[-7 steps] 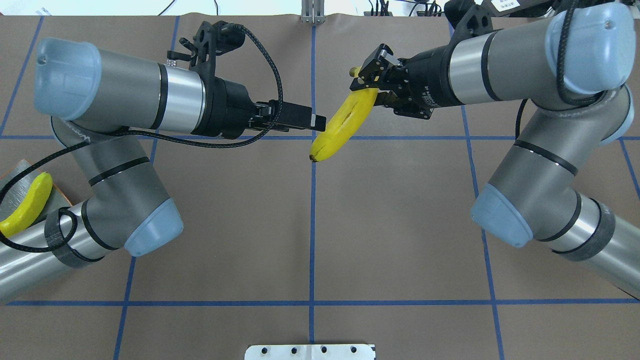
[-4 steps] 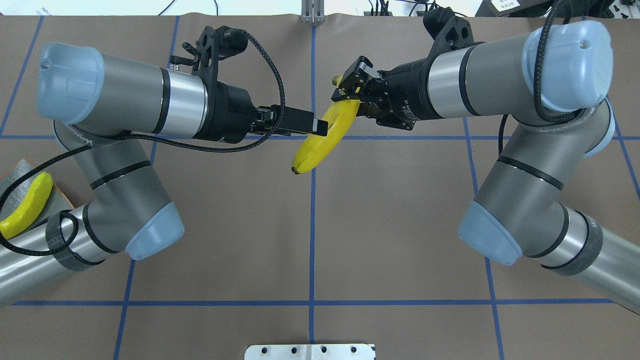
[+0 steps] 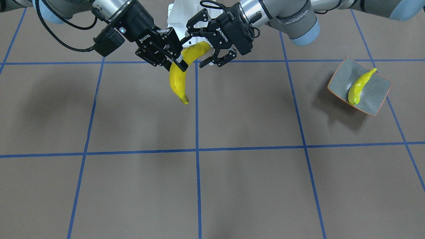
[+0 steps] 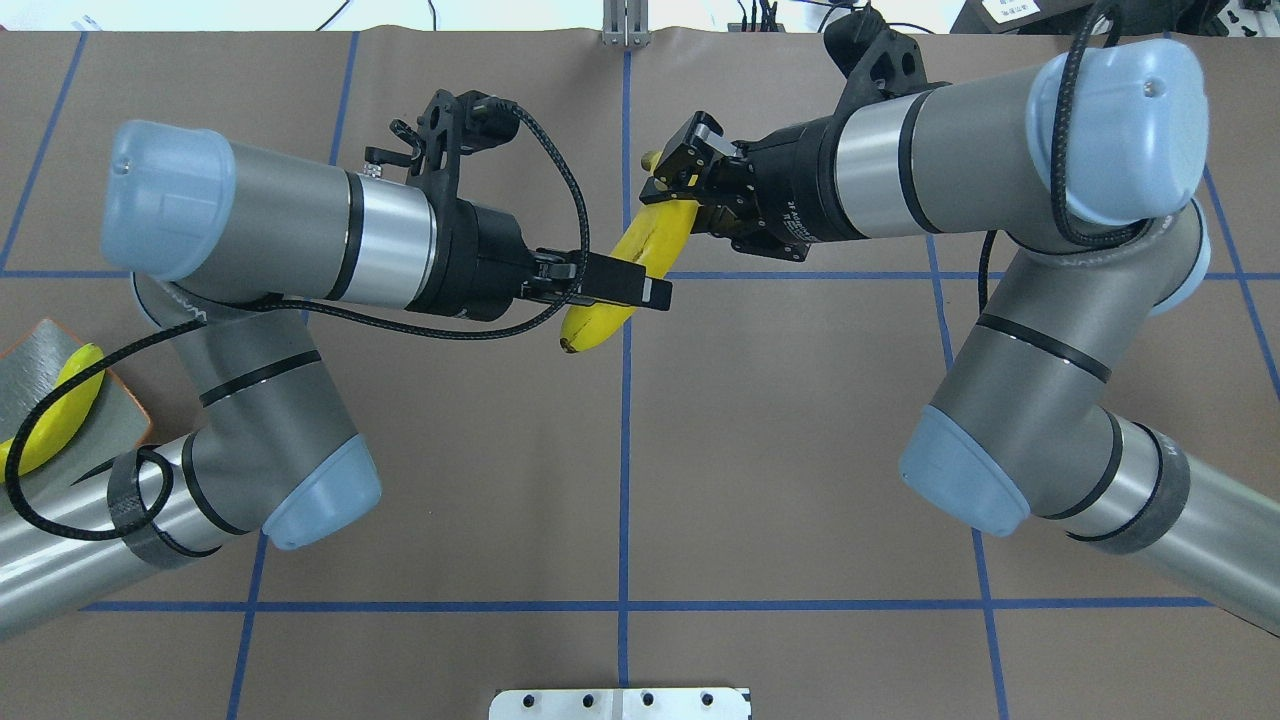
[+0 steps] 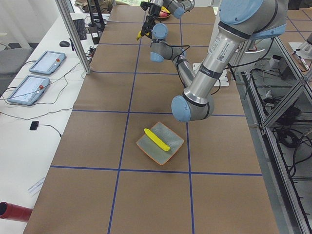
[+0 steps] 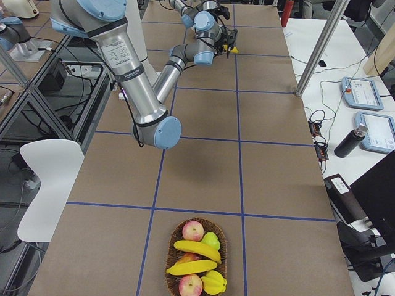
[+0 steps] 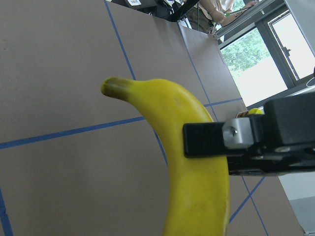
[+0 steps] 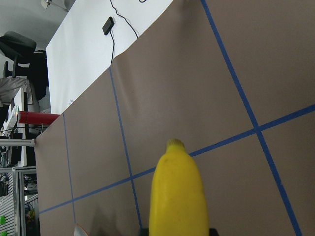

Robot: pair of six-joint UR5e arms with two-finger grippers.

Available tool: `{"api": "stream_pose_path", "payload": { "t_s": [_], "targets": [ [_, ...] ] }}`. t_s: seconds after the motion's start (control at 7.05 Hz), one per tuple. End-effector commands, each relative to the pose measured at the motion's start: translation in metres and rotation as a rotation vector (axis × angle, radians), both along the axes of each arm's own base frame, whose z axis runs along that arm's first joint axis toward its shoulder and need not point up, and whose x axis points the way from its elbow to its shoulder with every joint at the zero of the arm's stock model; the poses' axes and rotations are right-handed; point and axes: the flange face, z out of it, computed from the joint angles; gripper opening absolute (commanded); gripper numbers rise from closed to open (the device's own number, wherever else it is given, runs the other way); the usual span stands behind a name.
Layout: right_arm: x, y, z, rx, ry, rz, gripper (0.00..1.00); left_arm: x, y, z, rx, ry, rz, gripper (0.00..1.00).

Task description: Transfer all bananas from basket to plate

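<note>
Yellow banana (image 4: 657, 238) hangs over the counter (image 4: 800, 450), right gripper (image 3: 177, 63) clamping its middle, left gripper (image 3: 198, 48) with jaws open around it, likely a handover.

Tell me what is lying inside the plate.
One small banana lies diagonally in the plate, nothing else. The front-facing view shows its whole inside; overhead, the left arm covers part.

Overhead and front cameras face each other, sharing the held banana (image 4: 655, 238); distant side views perhaps show it too.
</note>
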Motion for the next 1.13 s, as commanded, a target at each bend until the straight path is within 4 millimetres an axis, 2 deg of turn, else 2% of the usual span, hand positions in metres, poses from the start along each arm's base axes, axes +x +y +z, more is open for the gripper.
{"api": "stream_pose_path", "payload": {
  "t_s": [0.0,0.14,0.28,0.43,0.57,0.71,0.85,0.99],
  "targets": [
    [0.002,-0.004,-0.002,0.023,0.006,0.051,0.99,0.006,0.009,-0.002,0.002,0.007,0.019,0.0],
    [0.007,-0.008,-0.001,0.06,0.023,0.058,1.0,0.007,0.009,0.007,-0.005,-0.006,0.021,0.0],
    [0.026,-0.022,0.002,0.057,0.031,0.081,1.0,0.008,0.008,0.017,-0.013,-0.024,0.02,0.0],
    [0.054,-0.042,0.014,0.03,0.053,0.081,1.0,0.005,0.005,0.043,-0.03,-0.059,0.013,0.0],
    [0.086,-0.064,0.043,-0.011,0.137,0.062,1.0,-0.009,0.005,0.075,-0.056,-0.098,-0.005,0.0],
    [0.11,-0.078,0.081,-0.031,0.244,0.064,1.0,-0.041,0.003,0.106,-0.082,-0.13,-0.042,0.0],
    [0.124,-0.087,0.124,-0.041,0.364,0.053,1.0,-0.074,0.009,0.143,-0.035,-0.189,-0.073,0.0],
    [0.142,-0.091,0.164,-0.015,0.472,0.029,1.0,-0.103,0.031,0.195,0.077,-0.293,-0.071,0.0]
  ]
}}
